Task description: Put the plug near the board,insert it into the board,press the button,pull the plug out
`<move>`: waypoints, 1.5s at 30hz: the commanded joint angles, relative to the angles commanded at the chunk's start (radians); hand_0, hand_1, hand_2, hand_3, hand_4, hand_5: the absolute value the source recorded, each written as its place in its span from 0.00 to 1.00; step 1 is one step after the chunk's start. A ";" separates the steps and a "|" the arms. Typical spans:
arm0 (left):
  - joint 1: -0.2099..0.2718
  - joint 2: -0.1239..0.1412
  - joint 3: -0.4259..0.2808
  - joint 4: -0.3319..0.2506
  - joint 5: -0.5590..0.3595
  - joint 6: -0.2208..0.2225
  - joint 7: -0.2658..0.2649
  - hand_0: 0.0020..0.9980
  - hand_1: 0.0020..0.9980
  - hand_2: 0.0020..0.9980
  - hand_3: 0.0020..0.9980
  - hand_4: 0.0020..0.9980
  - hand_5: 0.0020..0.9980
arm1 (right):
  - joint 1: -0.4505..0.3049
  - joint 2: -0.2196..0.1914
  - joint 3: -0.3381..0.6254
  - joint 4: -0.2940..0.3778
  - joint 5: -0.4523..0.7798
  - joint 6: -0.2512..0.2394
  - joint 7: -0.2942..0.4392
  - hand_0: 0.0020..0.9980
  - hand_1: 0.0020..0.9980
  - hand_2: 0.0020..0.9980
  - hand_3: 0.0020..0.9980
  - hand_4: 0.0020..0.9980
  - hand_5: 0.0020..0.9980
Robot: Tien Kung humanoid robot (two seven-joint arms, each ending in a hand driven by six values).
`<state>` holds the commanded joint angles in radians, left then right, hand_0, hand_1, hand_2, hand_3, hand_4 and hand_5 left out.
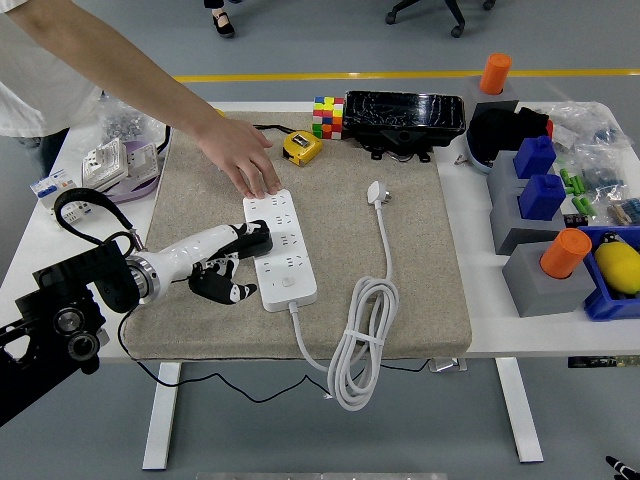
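A white power strip [281,250] lies on the beige mat [400,290], its round button [287,283] at the near end. Its own white cable coils at the mat's front and ends in a white plug [376,192] lying loose to the right. My left hand [232,265] sits just left of the strip, fingers curled, one touching a black plug [256,240] that sits on the strip. A black cord trails from it off the table front. A person's hand [243,162] reaches in from the top left, its fingertips resting on the strip's far end.
A yellow tape measure [300,146], a colour cube [326,117] and a black box [404,120] line the mat's far edge. Grey blocks with blue and orange pieces [540,225] and a blue bin [612,290] fill the right side. White sockets [112,165] lie at the far left.
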<state>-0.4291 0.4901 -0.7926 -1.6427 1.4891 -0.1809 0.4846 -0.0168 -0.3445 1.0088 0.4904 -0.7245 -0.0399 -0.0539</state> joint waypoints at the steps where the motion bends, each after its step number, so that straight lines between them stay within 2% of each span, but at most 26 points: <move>1: -0.008 -0.001 0.013 0.003 -0.001 -0.009 0.004 0.10 0.06 0.14 0.98 0.66 0.00 | -0.001 0.000 -0.001 0.000 0.000 0.000 0.000 0.65 0.66 0.66 0.55 0.91 0.51; 4: -0.028 0.000 0.041 0.010 0.003 -0.034 0.012 0.10 0.06 0.14 0.98 0.66 0.00 | -0.001 -0.001 0.000 -0.001 0.001 0.000 0.000 0.65 0.66 0.66 0.55 0.91 0.51; 5: -0.036 0.002 0.053 0.014 0.010 -0.040 0.008 0.10 0.06 0.15 0.93 0.64 0.00 | -0.001 0.000 0.000 -0.001 0.001 0.000 0.000 0.65 0.66 0.66 0.55 0.91 0.51; 6: -0.042 0.004 0.059 0.016 0.006 -0.047 0.005 0.10 0.06 0.15 0.93 0.64 0.00 | -0.001 0.000 0.000 -0.002 0.001 0.000 -0.001 0.65 0.66 0.66 0.55 0.91 0.51; 13: -0.084 0.006 0.101 0.033 -0.022 -0.070 0.006 0.10 0.06 0.15 0.91 0.63 0.00 | 0.000 -0.002 0.004 -0.001 0.001 0.000 0.000 0.65 0.66 0.66 0.55 0.91 0.51; 16: -0.093 0.001 0.113 0.049 -0.032 -0.072 0.012 0.10 0.06 0.15 0.91 0.63 0.00 | 0.000 -0.002 0.003 -0.002 0.002 0.000 0.000 0.65 0.66 0.66 0.55 0.91 0.51; 17: -0.097 0.000 0.119 0.054 -0.031 -0.071 0.012 0.10 0.06 0.15 0.89 0.58 0.00 | 0.000 -0.002 0.004 -0.002 0.002 0.000 0.000 0.65 0.66 0.66 0.55 0.91 0.51; 36: -0.137 -0.026 0.166 0.097 -0.056 -0.069 0.021 0.11 0.07 0.15 0.89 0.60 0.00 | 0.004 -0.009 0.011 0.004 -0.003 0.000 0.000 0.65 0.66 0.66 0.55 0.91 0.51; 45: -0.144 -0.029 0.179 0.117 -0.064 -0.073 0.022 0.11 0.07 0.15 0.89 0.59 0.00 | 0.005 -0.010 0.011 0.008 -0.004 0.000 0.000 0.65 0.66 0.66 0.55 0.91 0.51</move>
<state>-0.5732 0.4610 -0.6135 -1.5254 1.4246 -0.2539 0.5064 -0.0114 -0.3549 1.0196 0.4982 -0.7280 -0.0399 -0.0538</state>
